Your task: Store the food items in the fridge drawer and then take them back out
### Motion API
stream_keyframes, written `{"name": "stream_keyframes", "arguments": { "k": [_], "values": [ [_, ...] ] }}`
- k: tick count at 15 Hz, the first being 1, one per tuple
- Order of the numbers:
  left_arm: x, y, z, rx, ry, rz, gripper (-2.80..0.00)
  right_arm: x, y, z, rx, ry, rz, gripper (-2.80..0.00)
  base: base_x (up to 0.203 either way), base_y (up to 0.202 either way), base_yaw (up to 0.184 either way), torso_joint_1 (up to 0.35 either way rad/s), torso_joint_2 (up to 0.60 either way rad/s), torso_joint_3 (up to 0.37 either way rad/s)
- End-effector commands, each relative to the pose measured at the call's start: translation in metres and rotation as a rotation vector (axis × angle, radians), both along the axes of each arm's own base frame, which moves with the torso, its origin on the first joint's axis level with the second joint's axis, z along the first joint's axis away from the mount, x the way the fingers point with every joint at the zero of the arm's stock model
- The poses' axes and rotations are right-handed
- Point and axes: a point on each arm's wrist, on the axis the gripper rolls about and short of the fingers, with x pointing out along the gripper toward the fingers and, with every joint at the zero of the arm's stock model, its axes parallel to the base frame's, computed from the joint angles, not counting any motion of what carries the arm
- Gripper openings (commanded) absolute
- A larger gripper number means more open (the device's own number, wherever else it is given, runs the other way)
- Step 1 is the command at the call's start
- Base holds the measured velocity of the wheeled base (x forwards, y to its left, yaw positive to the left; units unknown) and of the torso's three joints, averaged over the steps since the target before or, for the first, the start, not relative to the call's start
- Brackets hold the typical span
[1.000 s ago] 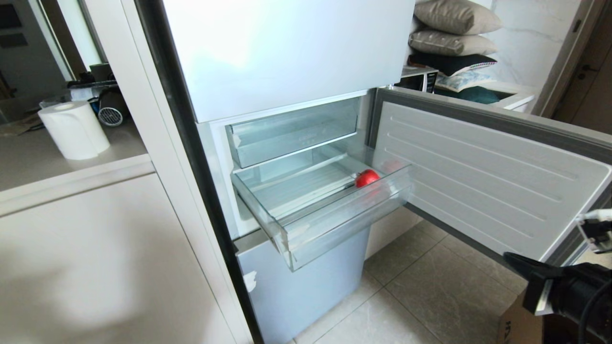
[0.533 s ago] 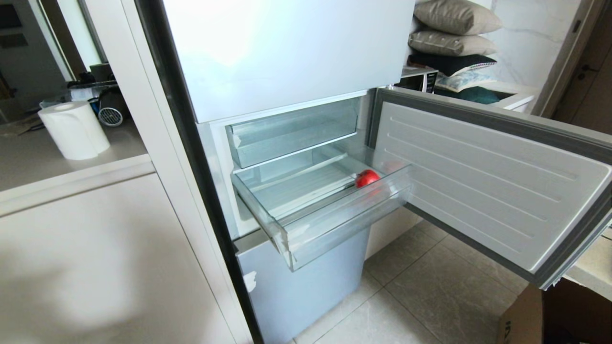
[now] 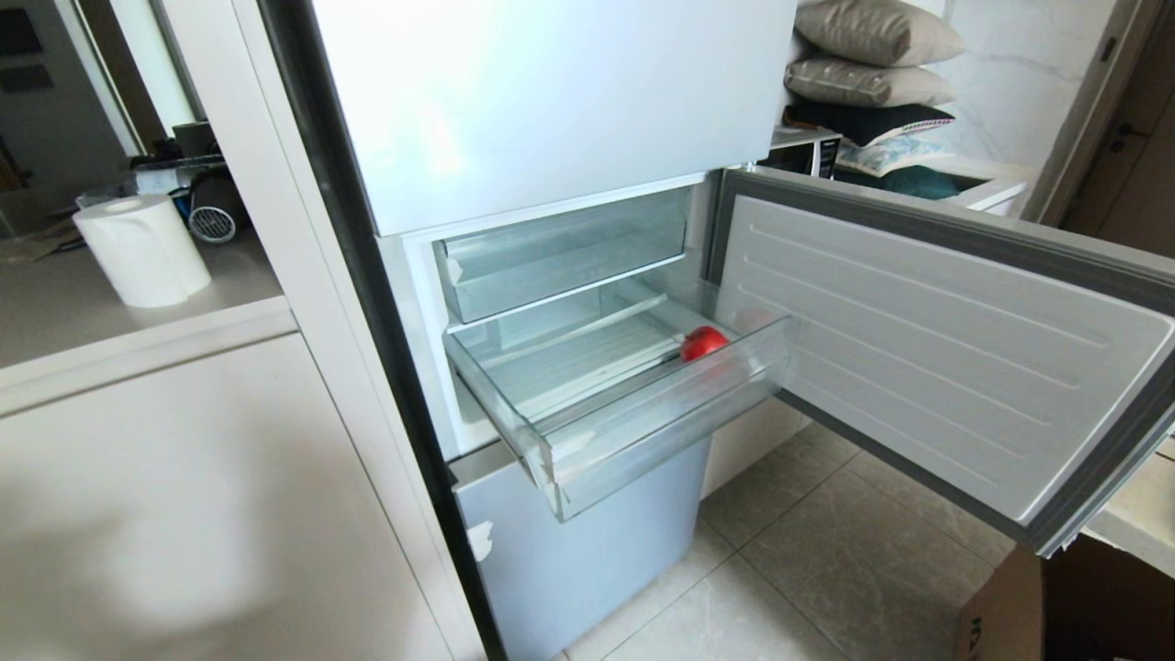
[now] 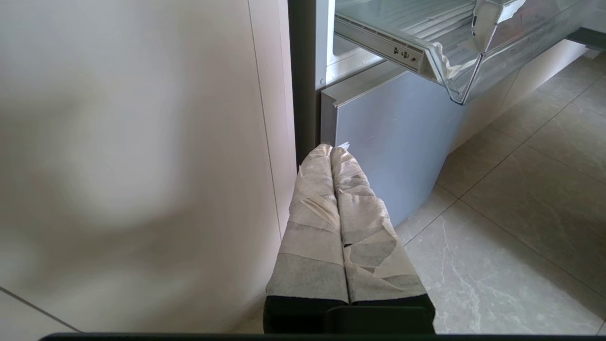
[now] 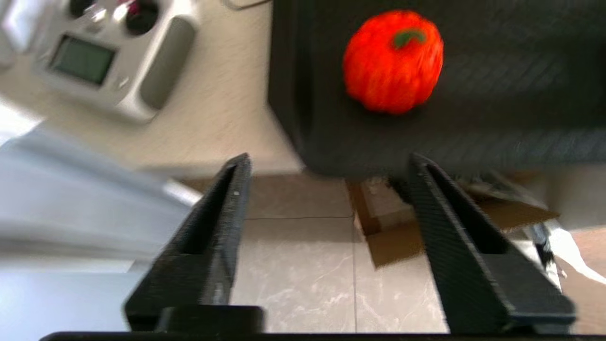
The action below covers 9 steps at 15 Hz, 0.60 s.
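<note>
Kitchen corner, tiled floor, tall fridge with lower door swung wide. Fridge drawer pulled out, clear plastic, ribbed floor. Glossy red fruit inside it, near the right wall toward the front. Orange-red fruit not stored yet: sitting on a dark tray off beside the fridge, seen only from the right wrist. Upper clear drawer above, pushed in, nothing visible inside.

Right gripper out of head view, jaws spread wide, nothing between them, hovering short of the orange-red fruit, pointed roughly at it. Left gripper parked low by the cabinet side, tape-wrapped fingers pressed together, holding nothing.

Risks, as judgement: round fruit likely to roll off the tray edge if nudged by one finger before closing; off-centre approach probable, fruit sitting to one side of the jaw gap. Open door close to the carry path, so a clip on its edge possible. Grey handheld controller next to the tray, also in bump range.

Writing: faint embossed mark on the upper drawer front, unreadable. Cardboard box at floor level, print cut off, unreadable.
</note>
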Motion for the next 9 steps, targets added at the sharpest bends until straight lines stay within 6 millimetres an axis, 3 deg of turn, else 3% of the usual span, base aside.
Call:
{"name": "stream_keyframes", "arguments": {
  "k": [1, 5, 9],
  "values": [
    [0.0, 0.0, 0.0, 0.0, 0.002, 0.001, -2.8, 0.017, -0.036, -0.031, 0.053, 0.048, -0.01, 0.0, 0.0, 0.0, 0.0, 0.0, 0.0, 0.0],
    [0.0, 0.0, 0.0, 0.0, 0.001, 0.001, -2.8, 0.032, -0.072, -0.042, -0.011, 0.111, 0.008, 0.0, 0.0, 0.0, 0.0, 0.0, 0.0, 0.0],
    [0.0, 0.0, 0.0, 0.0, 0.0, 0.001, -2.8, 0.036, -0.085, -0.049, -0.032, 0.172, 0.029, 0.0, 0.0, 0.0, 0.0, 0.0, 0.0, 0.0]
  ]
}}
